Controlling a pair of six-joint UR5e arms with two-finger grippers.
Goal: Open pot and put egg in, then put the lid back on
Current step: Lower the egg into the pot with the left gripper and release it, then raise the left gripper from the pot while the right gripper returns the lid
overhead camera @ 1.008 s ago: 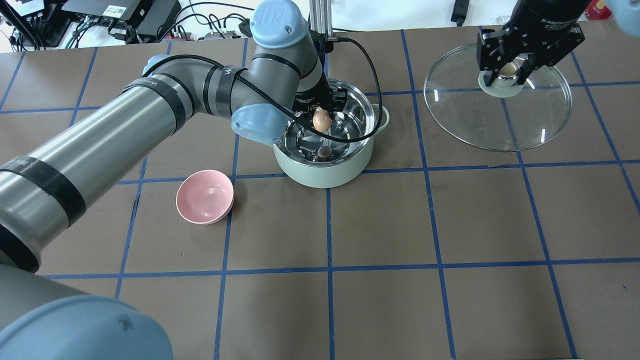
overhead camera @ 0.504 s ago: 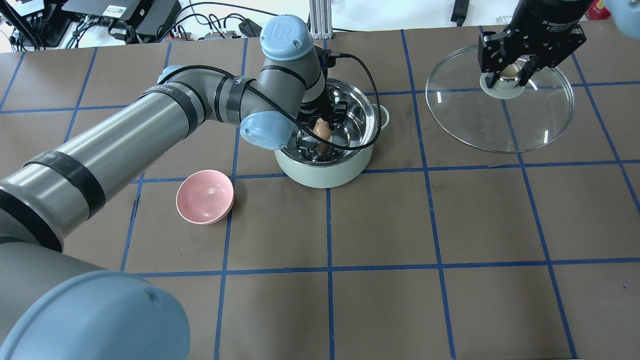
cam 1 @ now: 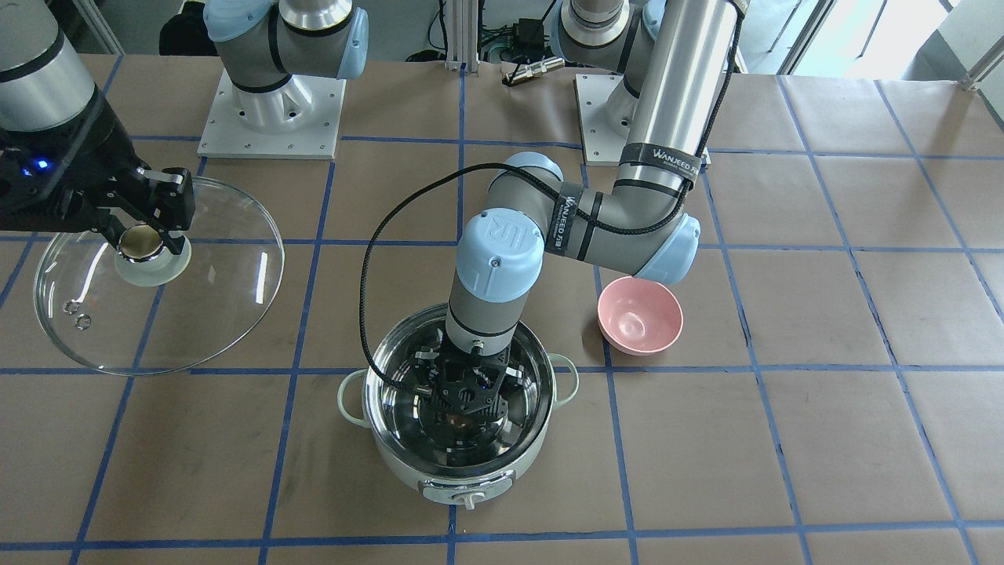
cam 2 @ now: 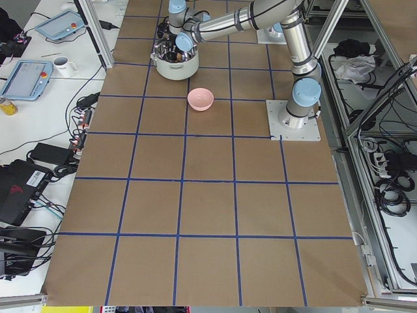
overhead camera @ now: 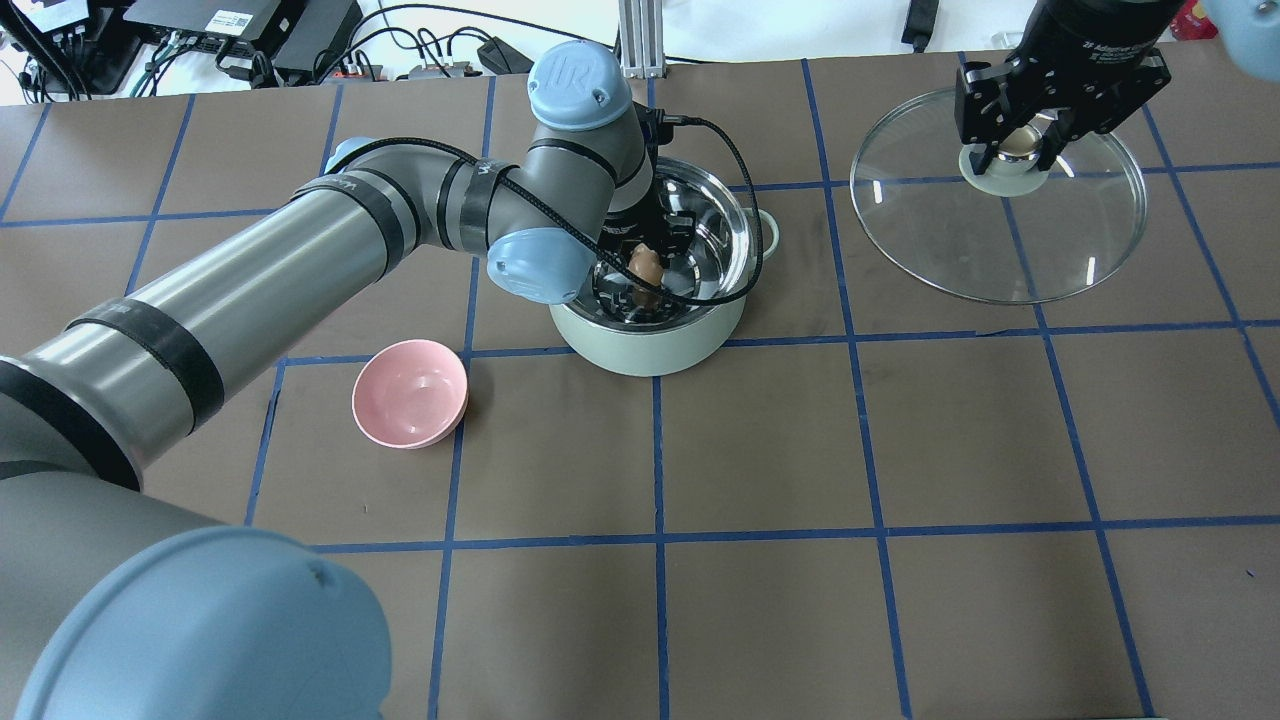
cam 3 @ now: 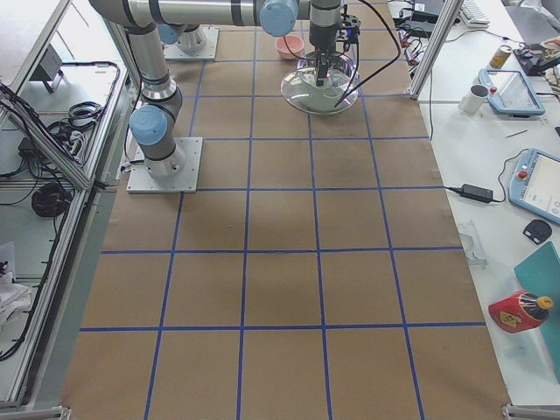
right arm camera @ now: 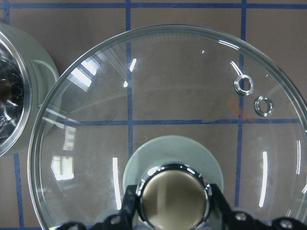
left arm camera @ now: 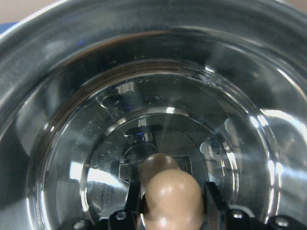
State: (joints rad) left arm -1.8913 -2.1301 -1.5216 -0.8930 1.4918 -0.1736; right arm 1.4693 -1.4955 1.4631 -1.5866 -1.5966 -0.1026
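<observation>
Lid (overhead camera: pixel 1000 250) off, clamped in R tool (overhead camera: pixel 1017 140); L tool (cam 1: pixel 464 400) grips egg (left arm camera: pixel 171 194), pot (overhead camera: pixel 650 355) floor just below. To do: drop egg, re-lid.

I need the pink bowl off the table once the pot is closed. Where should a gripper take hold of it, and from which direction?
Grip the pink bowl by its rim, coming straight down from above, one finger inside the wall and one outside. It sits upright, mouth up and empty, has no handle, and its rounded outside would probably slip from a sideways pinch.
</observation>
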